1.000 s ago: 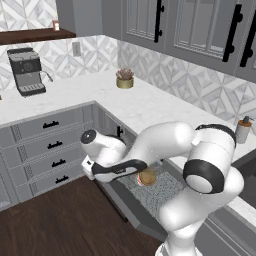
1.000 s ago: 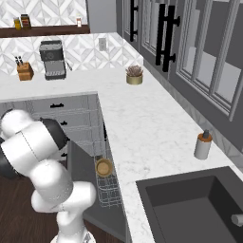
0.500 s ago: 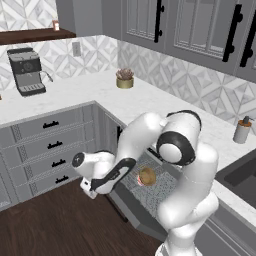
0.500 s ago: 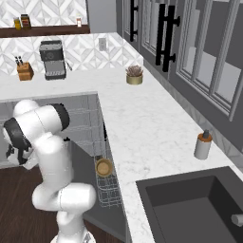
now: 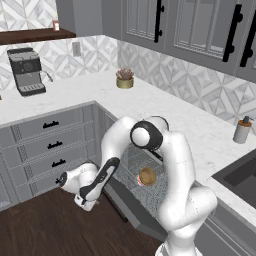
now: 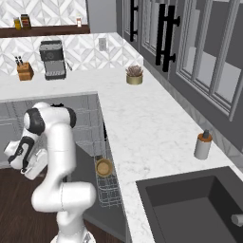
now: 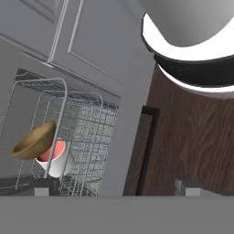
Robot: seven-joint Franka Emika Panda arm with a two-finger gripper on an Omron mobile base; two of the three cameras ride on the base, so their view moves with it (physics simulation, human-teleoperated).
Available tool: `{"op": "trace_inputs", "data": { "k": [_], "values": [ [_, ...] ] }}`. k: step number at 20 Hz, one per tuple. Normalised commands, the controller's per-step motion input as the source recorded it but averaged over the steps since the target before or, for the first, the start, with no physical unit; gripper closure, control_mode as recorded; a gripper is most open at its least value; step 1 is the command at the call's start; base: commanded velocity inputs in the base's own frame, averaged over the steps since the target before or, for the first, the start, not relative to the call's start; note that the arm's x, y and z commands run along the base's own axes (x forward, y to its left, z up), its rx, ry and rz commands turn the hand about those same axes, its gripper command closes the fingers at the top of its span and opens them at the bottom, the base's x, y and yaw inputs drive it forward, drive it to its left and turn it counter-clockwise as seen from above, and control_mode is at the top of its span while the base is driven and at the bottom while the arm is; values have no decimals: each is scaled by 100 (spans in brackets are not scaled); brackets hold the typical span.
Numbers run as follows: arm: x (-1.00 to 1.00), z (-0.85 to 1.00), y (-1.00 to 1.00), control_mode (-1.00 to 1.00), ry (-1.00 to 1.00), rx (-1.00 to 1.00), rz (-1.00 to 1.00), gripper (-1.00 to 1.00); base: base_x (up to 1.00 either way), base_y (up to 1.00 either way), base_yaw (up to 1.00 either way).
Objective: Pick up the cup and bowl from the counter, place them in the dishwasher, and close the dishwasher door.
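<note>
Pincer [image 5: 80, 202] has swung lower, past the dishwasher door [image 5: 131, 210].

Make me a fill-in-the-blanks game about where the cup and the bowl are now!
1. The bowl and the cup sit inside the wire ____ of the dishwasher.
2. The dishwasher door hangs ____.
3. The gripper holds ____.
4. The inside of the cup is ____.

Missing words: rack; open; nothing; red
</note>
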Motion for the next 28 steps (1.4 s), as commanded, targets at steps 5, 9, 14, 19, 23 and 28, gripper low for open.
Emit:
{"op": "trace_inputs", "data": {
  "k": [5,9,14,19,23,28],
  "values": [
    [30,-79,11,-100,-10,-12,-3,-100,0,0,0],
    [28,-74,-18,-100,-16,0,0,-100,0,0,0],
    [33,-58,-32,-100,-4,0,0,-100,0,0,0],
    [40,-68,-27,-100,-5,0,0,-100,0,0,0],
    [51,-76,-3,-100,-3,-5,0,-100,0,0,0],
    [54,-64,-18,-100,0,-2,-1,-100,0,0,0]
  ]
}}
